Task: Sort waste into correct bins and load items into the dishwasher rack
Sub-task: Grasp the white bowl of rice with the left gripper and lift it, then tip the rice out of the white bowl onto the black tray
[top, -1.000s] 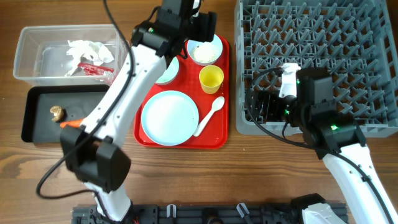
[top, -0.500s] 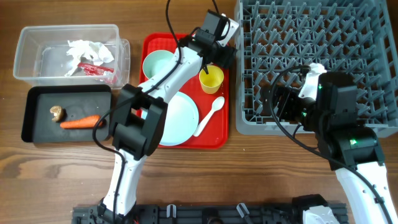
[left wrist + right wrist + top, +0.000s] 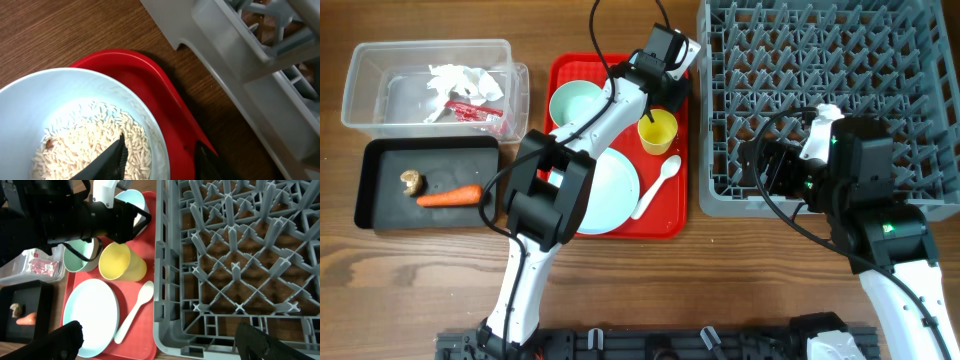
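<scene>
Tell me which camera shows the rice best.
Left wrist: the rice lies in the pale bowl close up, grains distinct. Overhead, the left arm covers that bowl. The right wrist view shows only part of the bowl behind the arm, no rice.

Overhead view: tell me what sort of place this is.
Likely a lab tabletop staged as a dish-clearing station, not a real kitchen: a grey dishwasher rack sits on a wooden table beside a red tray of dishes, with a clear tub and black tray holding sorted waste.
</scene>
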{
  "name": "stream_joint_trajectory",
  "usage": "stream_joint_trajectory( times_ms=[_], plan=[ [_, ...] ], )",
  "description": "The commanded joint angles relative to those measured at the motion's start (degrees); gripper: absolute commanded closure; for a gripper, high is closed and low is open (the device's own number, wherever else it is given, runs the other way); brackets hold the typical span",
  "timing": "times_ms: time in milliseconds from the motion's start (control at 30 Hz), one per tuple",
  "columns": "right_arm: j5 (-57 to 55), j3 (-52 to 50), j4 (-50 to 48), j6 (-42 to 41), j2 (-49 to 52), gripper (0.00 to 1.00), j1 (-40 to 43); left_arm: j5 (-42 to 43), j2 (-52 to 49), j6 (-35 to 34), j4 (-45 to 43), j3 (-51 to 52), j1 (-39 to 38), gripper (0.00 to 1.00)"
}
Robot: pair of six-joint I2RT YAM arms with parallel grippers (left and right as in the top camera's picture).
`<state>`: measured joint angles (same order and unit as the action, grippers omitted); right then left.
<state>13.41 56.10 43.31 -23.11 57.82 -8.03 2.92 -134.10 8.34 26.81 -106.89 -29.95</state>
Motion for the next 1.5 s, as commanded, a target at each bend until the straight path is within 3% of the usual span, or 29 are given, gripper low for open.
stream_joint_trajectory(
  times_ms=[0,133,333,533,600,833,933,1000,1167,1333,1467],
  plan=[
    [-1.18,1.27,0.17,0.52,-0.46,0.01,0.24,-1.22,-0.7,0.24,1.62,-0.44,0.22,0.6],
    [-1.18,1.27,0.33,0.57,-0.46,0.0,0.24,-1.33,-0.7,0.24,5.38,-0.44,0.22,0.65],
    [-1.2,1.27,0.37,0.66,-0.44,0.0,0.24,-1.51,-0.68,0.24,4.92,-0.44,0.22,0.95],
    [-1.4,1.27,0.48,0.68,-0.44,0.0,0.24,-2.91,1.84,0.2,4.96,-0.44,0.22,0.96],
    [-1.42,1.27,0.76,0.7,-0.44,0.01,0.24,-7.1,5.88,-2.86,5.64,-0.44,0.24,0.96],
    [-1.42,1.27,0.96,0.68,-0.44,0.0,0.24,-7.3,14.78,-13.75,10.56,-0.44,0.76,0.96],
    [-1.42,1.27,0.98,0.72,-0.42,0.0,0.24,-7.26,19.43,-19.3,17.55,-0.44,3.02,0.96],
    [-1.42,1.27,1.14,0.7,-0.39,0.0,0.24,-4.44,23.85,-22.4,27.17,-0.44,6.43,0.96],
    [-1.4,1.27,1.51,0.7,-0.39,0.0,0.24,0.11,27.32,-22.29,47.43,-0.42,14.51,0.96],
    [-1.42,1.27,2.51,0.7,-0.39,0.0,0.24,0.11,27.98,-22.1,54.99,-0.02,20.15,0.96],
    [-1.42,1.25,2.82,0.68,-0.07,0.0,0.24,0.28,34.45,-22.12,53.94,5.57,23.23,0.96]
  ],
)
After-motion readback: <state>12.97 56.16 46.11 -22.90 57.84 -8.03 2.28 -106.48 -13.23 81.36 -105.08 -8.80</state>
